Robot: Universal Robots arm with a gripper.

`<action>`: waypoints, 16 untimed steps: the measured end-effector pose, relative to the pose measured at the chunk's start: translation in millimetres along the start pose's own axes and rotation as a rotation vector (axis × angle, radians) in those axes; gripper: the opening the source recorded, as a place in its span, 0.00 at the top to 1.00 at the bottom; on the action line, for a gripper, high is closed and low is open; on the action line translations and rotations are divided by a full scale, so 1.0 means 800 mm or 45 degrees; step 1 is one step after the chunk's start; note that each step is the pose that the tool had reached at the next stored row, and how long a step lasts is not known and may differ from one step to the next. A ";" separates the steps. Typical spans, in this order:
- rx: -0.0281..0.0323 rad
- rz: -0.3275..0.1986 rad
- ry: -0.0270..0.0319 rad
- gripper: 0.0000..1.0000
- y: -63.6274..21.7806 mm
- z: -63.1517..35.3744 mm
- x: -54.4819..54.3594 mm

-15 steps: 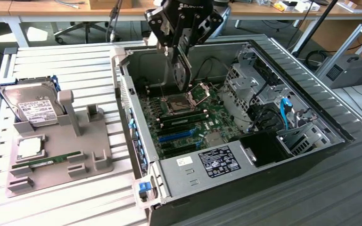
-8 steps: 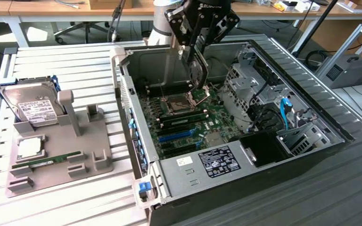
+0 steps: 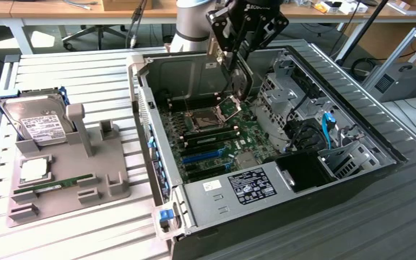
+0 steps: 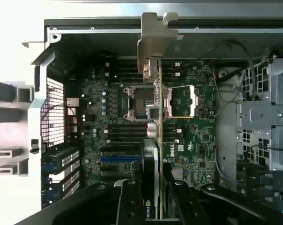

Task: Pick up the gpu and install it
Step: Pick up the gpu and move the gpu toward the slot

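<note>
My gripper [image 3: 235,54] is shut on the gpu [image 3: 238,81], a thin card that hangs on edge below the fingers, over the open computer case [image 3: 352,135]. The card's lower end is above the CPU socket area of the green motherboard [image 3: 219,135], and I cannot tell whether it touches the board. In the wrist view the gpu [image 4: 156,108] appears edge-on, its silver end bracket [image 4: 156,37] reaching toward the case's far side wall and its black fan side gripped between the black fingers [image 4: 130,201]. Blue expansion slots [image 4: 118,159] lie on the motherboard [image 4: 197,136] beside the card.
Outside the case, at the exterior view's left, a grey holder [image 3: 71,179] carries a silver hard drive [image 3: 38,122], a memory stick [image 3: 52,186] and a square chip [image 3: 34,169]. Drive cages [image 3: 287,92], cables and a power supply [image 3: 248,187] crowd the case interior.
</note>
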State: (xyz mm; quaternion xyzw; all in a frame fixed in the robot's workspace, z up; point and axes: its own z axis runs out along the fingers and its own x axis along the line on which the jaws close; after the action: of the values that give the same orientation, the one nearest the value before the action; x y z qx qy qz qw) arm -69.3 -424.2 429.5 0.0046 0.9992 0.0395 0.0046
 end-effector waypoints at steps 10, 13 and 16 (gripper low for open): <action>0.0001 0.000 0.0007 0.73 0.000 0.000 -0.050; 0.0001 0.000 0.0007 0.73 0.001 0.001 -0.066; 0.0000 0.000 0.0007 0.73 0.001 0.001 -0.089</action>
State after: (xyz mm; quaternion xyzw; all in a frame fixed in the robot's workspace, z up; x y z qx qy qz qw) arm 1.6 -424.3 429.5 0.0046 0.9992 0.0395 0.0043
